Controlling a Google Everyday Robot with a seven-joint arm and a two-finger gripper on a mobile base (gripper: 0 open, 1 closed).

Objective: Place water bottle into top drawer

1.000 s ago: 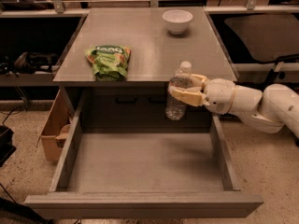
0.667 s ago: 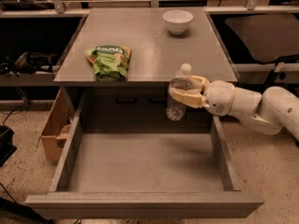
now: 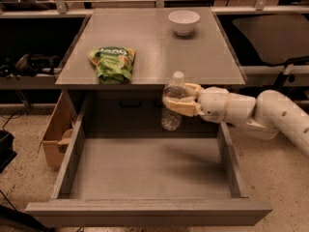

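Note:
The water bottle (image 3: 172, 102) is clear with a white cap and stands upright in the air above the back of the open top drawer (image 3: 149, 173). My gripper (image 3: 179, 101) reaches in from the right and is shut on the bottle's middle, its tan fingers (image 3: 184, 108) wrapped around the body. The bottle's base hangs well above the grey drawer floor, just in front of the cabinet's front edge. The drawer is pulled out fully and holds nothing.
On the grey cabinet top (image 3: 203, 52) lie a green snack bag (image 3: 112, 63) at the front left and a white bowl (image 3: 184, 21) at the back. A cardboard box (image 3: 55, 129) stands on the floor to the drawer's left. A dark chair (image 3: 270, 35) is at right.

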